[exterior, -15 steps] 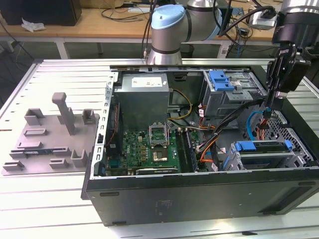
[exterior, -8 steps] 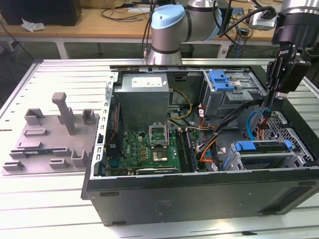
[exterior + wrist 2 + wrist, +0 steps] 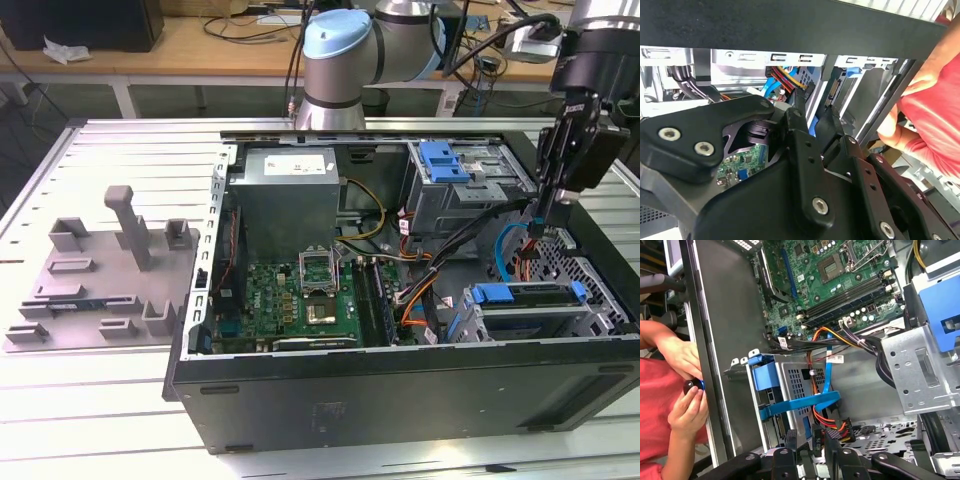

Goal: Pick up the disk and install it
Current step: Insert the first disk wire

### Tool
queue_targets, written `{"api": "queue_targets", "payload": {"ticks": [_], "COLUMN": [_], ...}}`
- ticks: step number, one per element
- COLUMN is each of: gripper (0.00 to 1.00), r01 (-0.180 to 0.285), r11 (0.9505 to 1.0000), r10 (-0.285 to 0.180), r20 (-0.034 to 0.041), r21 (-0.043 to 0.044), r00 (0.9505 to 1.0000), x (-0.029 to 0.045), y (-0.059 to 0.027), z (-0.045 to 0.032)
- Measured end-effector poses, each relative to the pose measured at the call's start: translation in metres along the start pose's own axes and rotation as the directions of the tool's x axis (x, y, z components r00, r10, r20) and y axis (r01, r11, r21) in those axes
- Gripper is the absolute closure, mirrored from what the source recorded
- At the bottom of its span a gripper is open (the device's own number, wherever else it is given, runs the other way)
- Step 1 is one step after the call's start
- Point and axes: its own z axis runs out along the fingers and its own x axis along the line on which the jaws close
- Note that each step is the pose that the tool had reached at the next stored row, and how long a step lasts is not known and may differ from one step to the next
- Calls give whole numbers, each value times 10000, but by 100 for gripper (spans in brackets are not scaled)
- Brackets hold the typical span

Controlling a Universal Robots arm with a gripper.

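Closest to the lens in the second wrist view, the gripper (image 3: 815, 114) has its two black fingers (image 3: 799, 125) set narrowly apart with a black cable connector clamped between them. The tips are near a bundle of red and yellow cables (image 3: 785, 80). A person's hand (image 3: 917, 82) is beside the case wall (image 3: 790, 25).

In the first wrist view the tips hang just beside orange cables (image 3: 827, 422) at the lower drive cage (image 3: 795, 381).

In the exterior view the disk (image 3: 530, 297) sits in that cage in its blue carrier, near the gripper. Pick-up and seating look done to me; I cannot tell whether it is fully latched or cabled.
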Motion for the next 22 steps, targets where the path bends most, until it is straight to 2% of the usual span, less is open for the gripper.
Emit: {"api": "queue_targets", "payload": {"ticks": [6,22], "gripper": [65,65], "r01": [51,60], "r11": [9999,9999], "r10": [-52,-61], "r20": [-36,-42], "r21": [-89,-101], "r00": [10000,10000], "x": [-39,-66], "y": [-36,-6], "z": [43,113]}}
